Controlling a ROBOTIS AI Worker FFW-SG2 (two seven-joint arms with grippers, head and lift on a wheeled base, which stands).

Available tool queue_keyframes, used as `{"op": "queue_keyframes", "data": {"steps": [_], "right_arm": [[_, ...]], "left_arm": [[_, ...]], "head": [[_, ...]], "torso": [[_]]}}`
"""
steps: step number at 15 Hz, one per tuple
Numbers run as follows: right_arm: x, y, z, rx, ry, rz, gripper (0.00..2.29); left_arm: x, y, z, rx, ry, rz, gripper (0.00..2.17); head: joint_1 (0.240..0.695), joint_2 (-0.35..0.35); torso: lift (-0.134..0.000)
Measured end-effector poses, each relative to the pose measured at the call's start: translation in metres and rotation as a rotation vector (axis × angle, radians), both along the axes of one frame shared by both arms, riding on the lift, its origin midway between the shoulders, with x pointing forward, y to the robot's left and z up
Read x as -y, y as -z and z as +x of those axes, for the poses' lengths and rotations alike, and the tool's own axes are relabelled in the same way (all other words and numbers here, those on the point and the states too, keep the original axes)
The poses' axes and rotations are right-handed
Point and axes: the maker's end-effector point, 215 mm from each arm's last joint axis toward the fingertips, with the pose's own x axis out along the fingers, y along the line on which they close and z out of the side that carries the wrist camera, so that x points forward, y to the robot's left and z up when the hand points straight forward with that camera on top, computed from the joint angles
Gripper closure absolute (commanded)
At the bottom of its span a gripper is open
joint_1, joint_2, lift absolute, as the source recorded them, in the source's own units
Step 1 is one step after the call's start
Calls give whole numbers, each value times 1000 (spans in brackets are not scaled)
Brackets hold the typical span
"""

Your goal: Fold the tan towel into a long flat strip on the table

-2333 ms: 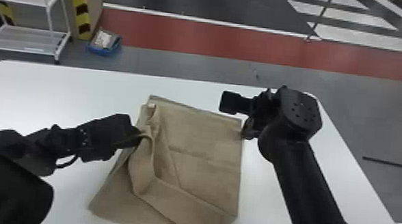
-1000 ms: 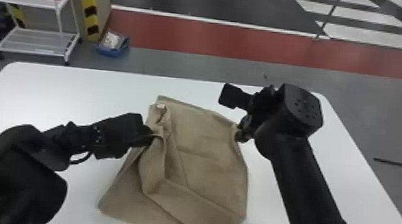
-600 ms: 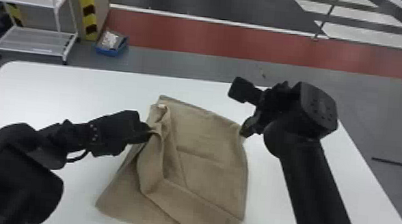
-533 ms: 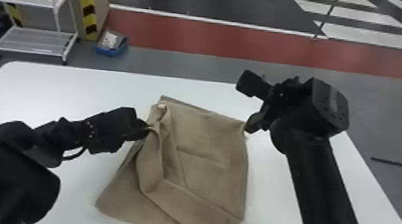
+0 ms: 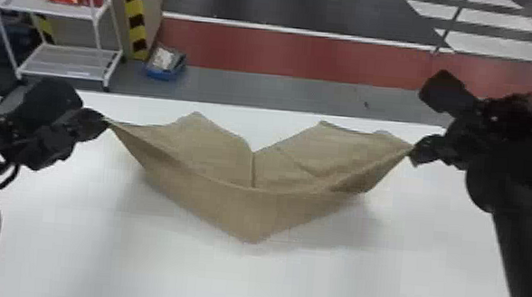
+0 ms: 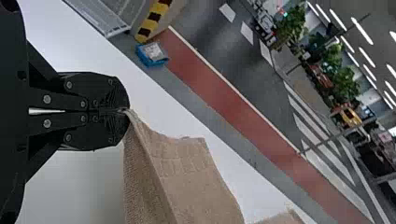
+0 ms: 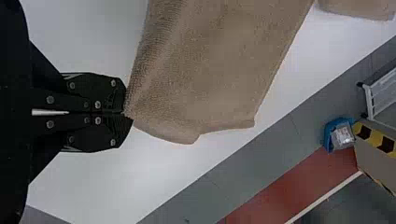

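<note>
With left claw (image 5: 104, 121) pressed closed, pinches one corner of the tan towel (image 5: 274, 210); with right claw (image 5: 413, 153) equally closed, grips another corner. Sags between both, dipping mid-span over the white worktop (image 5: 245, 285). Gives way beyond to grey floor (image 5: 283, 93), blue bin (image 5: 161, 74) and white rack (image 5: 67, 71).

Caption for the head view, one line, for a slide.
Tan towel pinched at either end by the left tool and right tool, sagging between them over the white table.

We saw a white shelf rack (image 5: 70, 61) beside yellow-black striped posts (image 5: 134, 10), and red floor (image 5: 286, 54) behind.
</note>
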Motion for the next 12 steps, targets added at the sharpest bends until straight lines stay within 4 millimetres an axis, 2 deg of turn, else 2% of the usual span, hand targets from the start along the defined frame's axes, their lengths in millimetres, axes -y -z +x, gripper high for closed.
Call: {"op": "queue_keyframes", "data": {"steps": [3,5,8,10,12], "right_arm": [[26,-27,-24,64,32,14,1423],[34,-38,-44,93,35,11,1423],[34,-30,-86,87,25,-19,1423],[26,-19,-111,70,9,-33,1423],[16,-3,-130,39,-7,-39,1423]], "left_arm": [[-50,-18,-5,20,-96,-15,2132],[-69,-28,-12,25,-142,-22,2132],[-71,-22,-25,10,-142,-18,2132],[-76,-10,-35,-10,-146,-11,2132],[-89,5,-48,-36,-164,2,2132]], "head": [[661,-70],[661,-57],[688,-59],[695,-53],[695,-28]], "torso": [[-123],[-123],[-123],[-123],[-123]]}}
